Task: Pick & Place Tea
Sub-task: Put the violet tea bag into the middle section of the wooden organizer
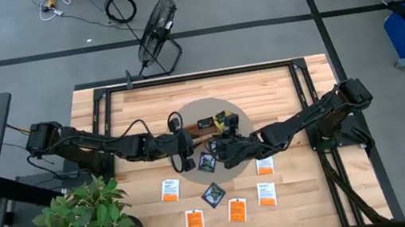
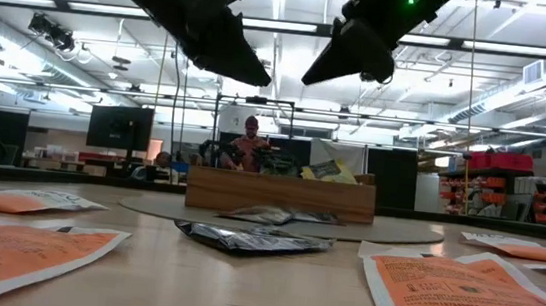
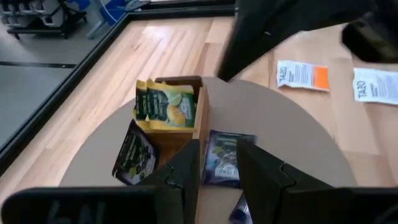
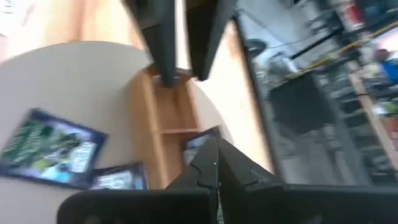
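Both grippers hover over the wooden tray [image 3: 186, 118] on the round mat [image 1: 186, 114]: left gripper [image 3: 217, 168] jaws slightly apart, empty; right gripper [image 4: 214, 165] jaws closed, empty. Tea packets [image 1: 237, 209] lie scattered across the tabletop [image 1: 279, 90], yellow-green ones [image 3: 163, 104] in the tray

Yellow-green tea packets [image 3: 163, 106] stand upright in the end compartment of the wooden tray [image 3: 200, 121]. Dark blue-black packets [image 3: 224, 158] lie flat beside the tray on the round mat. White-and-orange packets [image 1: 237, 210] lie flat, scattered well apart from the tray.
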